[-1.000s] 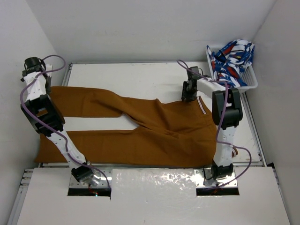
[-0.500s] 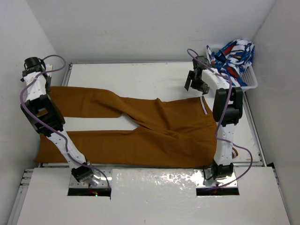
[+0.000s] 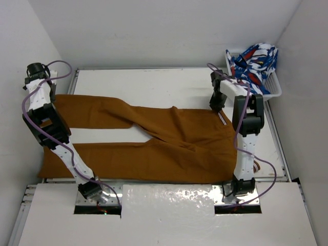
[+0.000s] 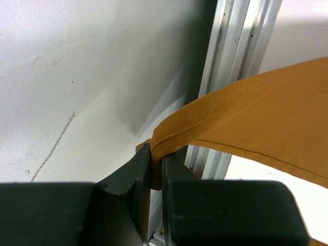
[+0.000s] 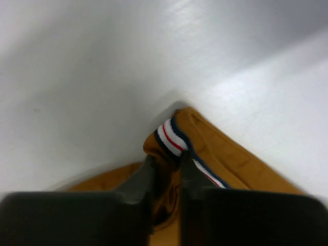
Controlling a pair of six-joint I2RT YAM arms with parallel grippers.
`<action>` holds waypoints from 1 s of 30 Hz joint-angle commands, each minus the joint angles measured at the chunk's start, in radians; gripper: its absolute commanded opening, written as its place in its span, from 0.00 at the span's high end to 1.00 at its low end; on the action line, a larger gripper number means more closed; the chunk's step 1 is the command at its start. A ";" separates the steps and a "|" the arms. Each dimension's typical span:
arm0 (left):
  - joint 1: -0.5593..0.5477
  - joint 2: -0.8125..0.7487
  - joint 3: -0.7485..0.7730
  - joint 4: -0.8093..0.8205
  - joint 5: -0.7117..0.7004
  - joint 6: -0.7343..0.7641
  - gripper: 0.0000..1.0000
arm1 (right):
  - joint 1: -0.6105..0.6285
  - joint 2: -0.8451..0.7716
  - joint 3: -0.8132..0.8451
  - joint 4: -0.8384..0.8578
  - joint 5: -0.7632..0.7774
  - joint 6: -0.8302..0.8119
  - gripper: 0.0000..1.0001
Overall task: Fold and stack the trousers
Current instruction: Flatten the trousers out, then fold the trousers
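The mustard-brown trousers (image 3: 169,138) lie spread flat on the white table (image 3: 143,84), legs to the left and waistband to the right. My left gripper (image 3: 47,91) is at the far left edge, shut on the hem of the far leg (image 4: 205,110), which is pinched between its fingers (image 4: 156,154) and lifted a little. My right gripper (image 3: 217,105) is down at the far corner of the waistband. Its jaws (image 5: 166,164) are closed on the bunched corner, where the striped inner band (image 5: 171,137) shows.
A white basket (image 3: 274,87) with blue-white-red patterned clothes (image 3: 253,64) stands at the far right corner. White walls enclose the table on the left, back and right. An aluminium rail (image 4: 241,46) runs along the table's left edge beside my left gripper.
My right gripper lifted off the waistband, opened, shifted right, then came back down and closed on the waistband's far corner. The left arm has not moved.
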State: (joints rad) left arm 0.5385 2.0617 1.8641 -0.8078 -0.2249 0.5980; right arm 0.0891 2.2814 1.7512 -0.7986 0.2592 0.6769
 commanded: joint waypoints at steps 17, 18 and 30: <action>-0.018 0.037 0.274 0.021 0.104 -0.050 1.00 | -0.155 -0.396 -0.165 0.140 0.193 -0.060 1.00; -0.040 0.050 0.302 0.025 0.108 -0.047 1.00 | -0.167 -0.416 -0.167 0.159 0.224 -0.068 1.00; -0.169 0.130 0.500 0.294 0.142 -0.112 1.00 | -0.365 -0.556 -0.187 0.345 0.242 -0.126 1.00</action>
State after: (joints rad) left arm 0.3538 2.2181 2.3535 -0.6914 -0.0753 0.5179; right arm -0.2520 1.7458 1.5414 -0.5503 0.4313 0.6014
